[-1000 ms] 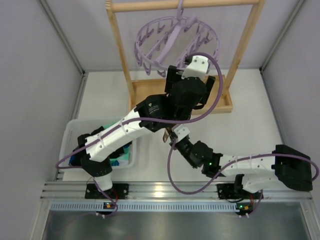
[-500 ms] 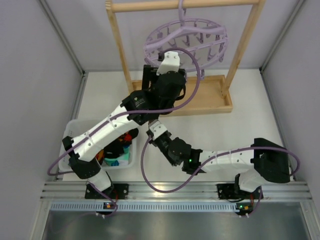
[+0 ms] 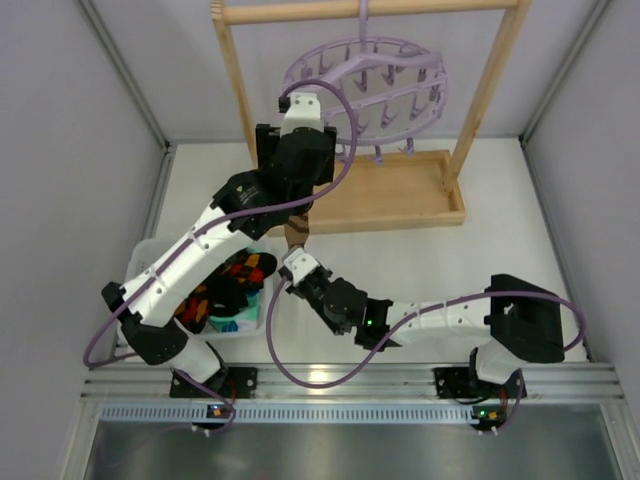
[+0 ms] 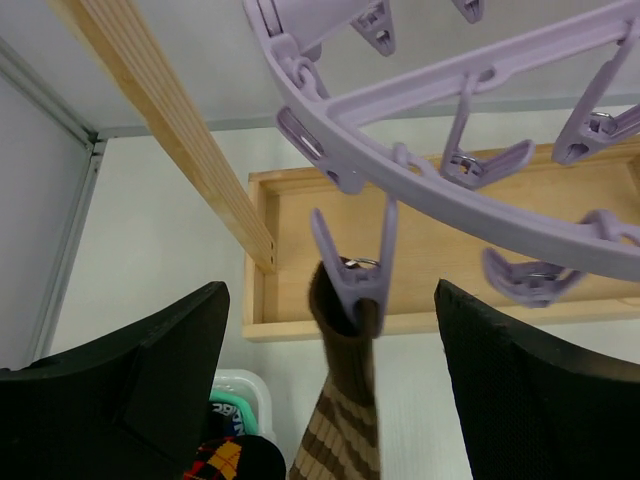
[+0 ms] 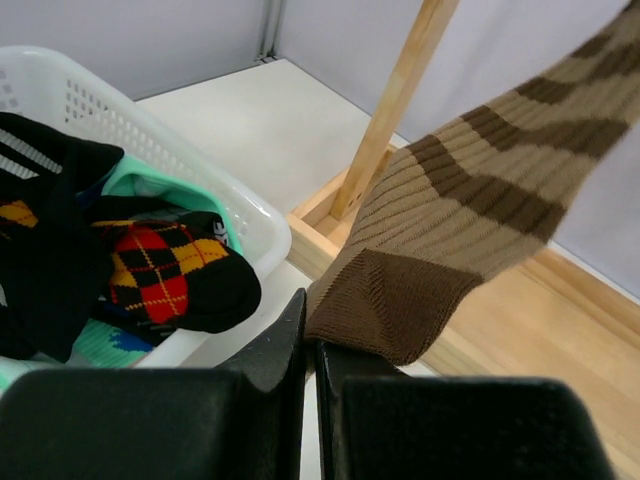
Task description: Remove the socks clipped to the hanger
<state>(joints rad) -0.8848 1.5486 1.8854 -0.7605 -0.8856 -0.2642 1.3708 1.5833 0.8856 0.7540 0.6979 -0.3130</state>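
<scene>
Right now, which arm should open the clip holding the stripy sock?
Left. The left pincer sits open either side of the clip gripping the sock; the right pincer is shut down on the sock's toe.

I log: one hanger (image 4: 480, 72), one brown-striped sock (image 5: 480, 190), one basket (image 5: 100, 100) (socks (image 5: 170, 270) too heaped to count), one wooden frame (image 3: 238, 100).

Left gripper (image 4: 328, 320) gapes wide, and dead centre between its 2 black fingers (image 4: 120, 390) hangs 1 brown-striped sock (image 4: 342, 435), touching neither, pinched by a lilac peg (image 4: 352, 275) under the hanger (image 4: 450, 190) above the fingertips.
</scene>
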